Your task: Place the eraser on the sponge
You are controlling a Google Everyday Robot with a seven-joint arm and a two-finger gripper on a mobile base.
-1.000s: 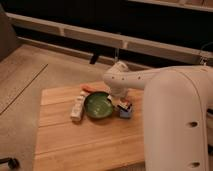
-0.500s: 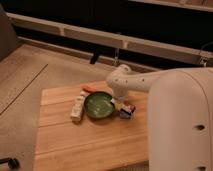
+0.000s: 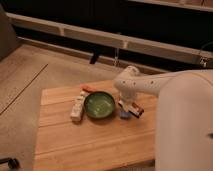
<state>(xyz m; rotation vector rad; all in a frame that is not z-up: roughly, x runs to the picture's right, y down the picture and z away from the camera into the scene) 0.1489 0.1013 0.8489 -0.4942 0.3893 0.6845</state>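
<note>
while the eraser (image 3: 135, 108) sits tilted over the right edge of the sponge (image 3: 123, 115), just right of the green bowl (image 3: 99, 104), the gripper (image 3: 128, 103) looks pinched on it from above; the step in hand seems to be the set-down. the next move calls for centring the eraser over the sponge, lowering it flat, then letting go.

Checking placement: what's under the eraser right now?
The sponge sits under the eraser. Only its blue near part shows; the rest is covered. Whether they touch can't be seen. The end effector is shut at the eraser, below the arm.
</note>
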